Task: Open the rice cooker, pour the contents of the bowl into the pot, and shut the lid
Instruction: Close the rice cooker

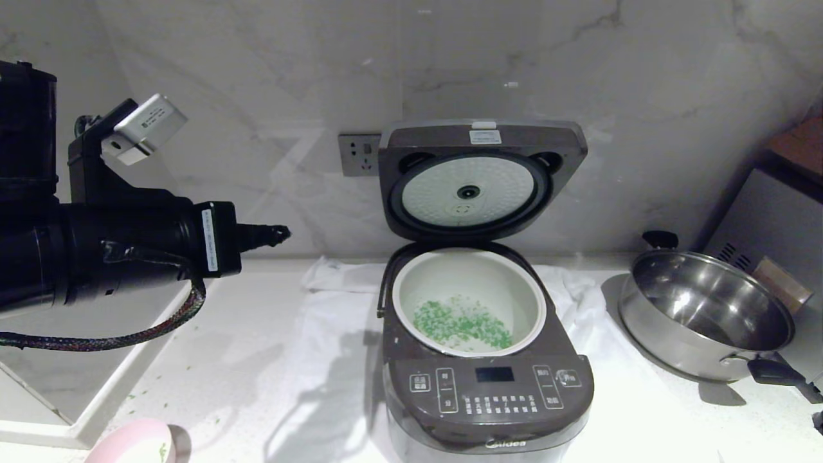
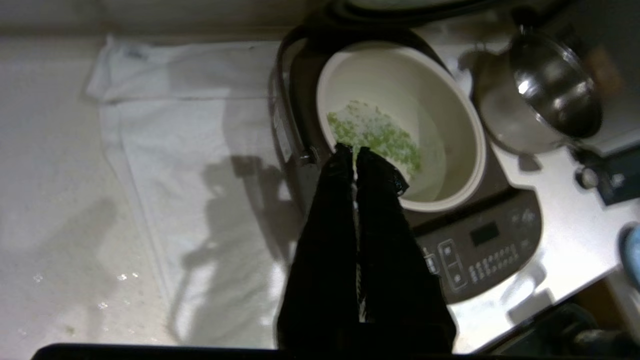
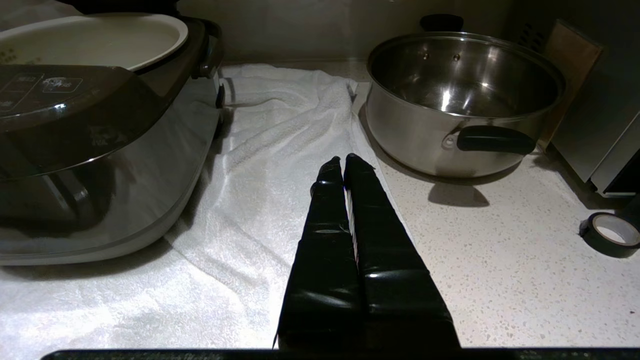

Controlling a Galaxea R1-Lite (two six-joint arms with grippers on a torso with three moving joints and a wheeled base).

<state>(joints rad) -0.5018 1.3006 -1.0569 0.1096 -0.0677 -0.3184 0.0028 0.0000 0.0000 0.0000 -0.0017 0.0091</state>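
Note:
The rice cooker (image 1: 488,392) stands in the middle of the counter with its lid (image 1: 481,180) swung up against the wall. Its pot (image 1: 532,302) is uncovered, and the contents (image 1: 460,323), small green bits, lie at its bottom. The pink bowl (image 1: 132,444) rests on the counter at the front left, with a few green bits left in it. My left gripper (image 1: 280,234) hangs shut and empty in the air left of the raised lid, well above the counter. My right gripper (image 3: 342,160) is shut and empty, well above the counter to the right of the cooker (image 3: 100,150).
A white towel (image 1: 334,321) lies under the cooker. A steel pan (image 1: 704,315) with black handles stands to the right, before a metal appliance (image 1: 771,218). A roll of black tape (image 3: 610,234) lies further right. A wall socket (image 1: 360,154) sits behind the lid. Green bits dot the counter near the bowl.

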